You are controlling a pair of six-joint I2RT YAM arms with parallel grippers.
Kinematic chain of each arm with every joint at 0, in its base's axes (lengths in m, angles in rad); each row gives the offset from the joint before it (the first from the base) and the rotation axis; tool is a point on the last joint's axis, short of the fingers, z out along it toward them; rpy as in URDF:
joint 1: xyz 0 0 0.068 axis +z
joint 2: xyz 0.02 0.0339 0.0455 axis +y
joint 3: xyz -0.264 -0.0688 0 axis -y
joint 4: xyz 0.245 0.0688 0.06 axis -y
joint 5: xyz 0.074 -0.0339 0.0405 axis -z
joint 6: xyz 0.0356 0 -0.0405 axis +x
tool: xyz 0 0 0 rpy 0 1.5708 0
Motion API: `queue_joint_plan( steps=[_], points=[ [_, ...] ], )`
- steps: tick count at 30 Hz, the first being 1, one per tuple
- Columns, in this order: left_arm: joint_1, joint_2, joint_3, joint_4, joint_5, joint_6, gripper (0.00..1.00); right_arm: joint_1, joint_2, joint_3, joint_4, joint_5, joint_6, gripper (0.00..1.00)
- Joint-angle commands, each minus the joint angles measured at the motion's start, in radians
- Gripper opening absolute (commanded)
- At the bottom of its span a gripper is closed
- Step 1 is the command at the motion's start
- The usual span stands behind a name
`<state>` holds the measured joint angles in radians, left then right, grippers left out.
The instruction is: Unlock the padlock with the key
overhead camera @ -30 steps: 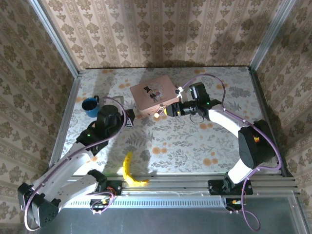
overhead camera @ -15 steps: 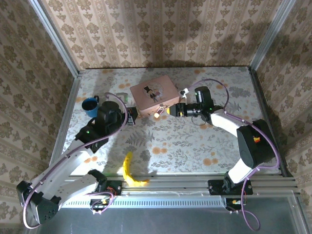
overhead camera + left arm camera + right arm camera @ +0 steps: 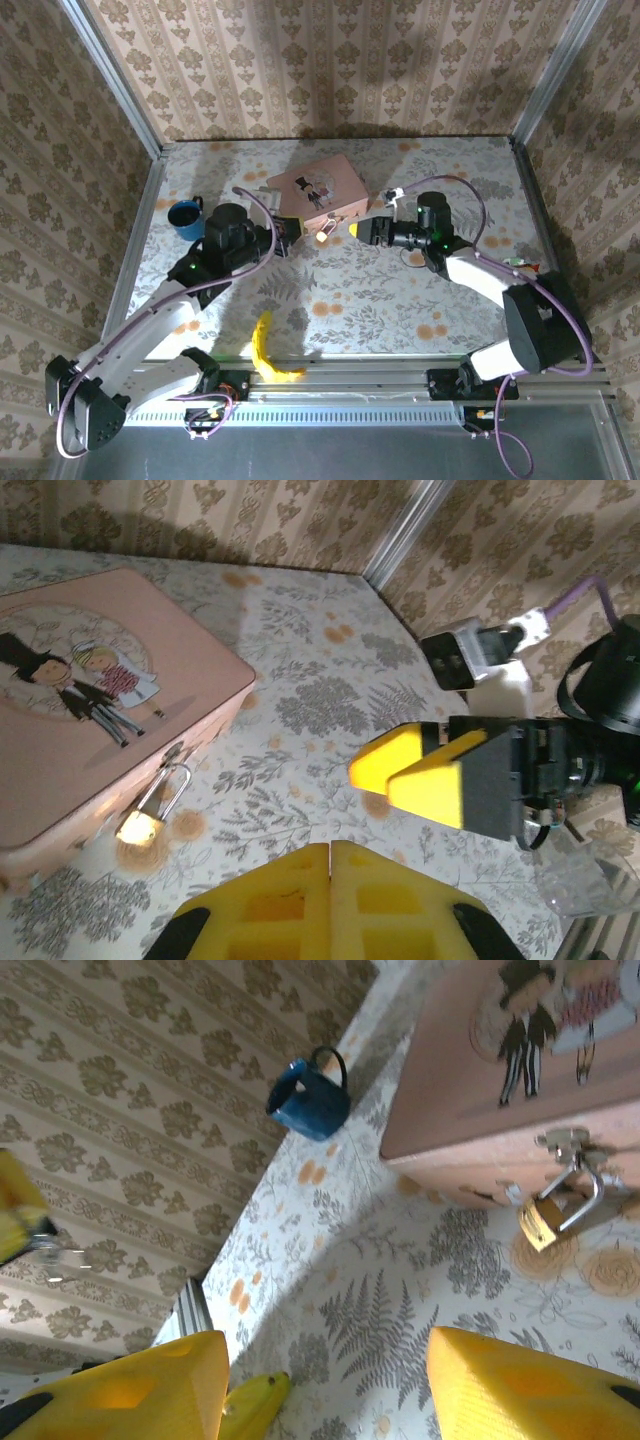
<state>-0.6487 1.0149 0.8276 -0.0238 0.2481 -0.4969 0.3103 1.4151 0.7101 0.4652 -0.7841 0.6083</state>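
From above: finding the padlock (image 3: 325, 232) hanging off the near wall of the pink box (image 3: 312, 188), low against the worktop (image 3: 400, 300), between the two tools. Seeing the left tool (image 3: 288, 241) just left of it and the right tool (image 3: 358, 228) near on the other side, yellow tips aiming at the lock.

From the left wrist: looking over the left tool (image 3: 330, 855), fingers meeting with no gap, and not being able to tell whether anything thin is pinched there. Noting the padlock (image 3: 148, 818) slanting, its long axis running from the shackle (image 3: 176, 785) hooked in the hasp (image 3: 176, 754) down to the brass body, with the body end pointing away from the box and toward this camera.

From the right wrist: looking past the right tool (image 3: 325, 1360), fingers spread wide and carrying nothing. Seeing the padlock (image 3: 548, 1214) leaning off the box front, body farthest from the hasp.

Judging it light, rigid and slick, and likely swinging freely on the shackle. Favouring a pinch across the body's flat faces, steadying it while leaving the bottom end clear.
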Motion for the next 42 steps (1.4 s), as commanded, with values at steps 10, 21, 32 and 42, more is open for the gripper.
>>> queue_joint_plan(
  steps=[10, 21, 32, 42],
  points=[
    [0.086, 0.117, -0.062, 0.391, 0.206, -0.063, 0.0, 0.007, -0.191, -0.1, 0.139, 0.146, 0.151, 0.56],
    [0.093, 0.218, -0.029, 0.511, 0.358, -0.059, 0.0, 0.064, -0.199, -0.061, 0.202, 0.086, 0.161, 0.53],
    [0.078, 0.223, -0.019, 0.579, 0.523, -0.082, 0.0, 0.133, -0.156, 0.01, 0.221, 0.005, 0.116, 0.46],
    [0.063, 0.197, -0.049, 0.603, 0.527, -0.104, 0.0, 0.168, -0.095, 0.061, 0.257, -0.084, 0.108, 0.39]
  ],
)
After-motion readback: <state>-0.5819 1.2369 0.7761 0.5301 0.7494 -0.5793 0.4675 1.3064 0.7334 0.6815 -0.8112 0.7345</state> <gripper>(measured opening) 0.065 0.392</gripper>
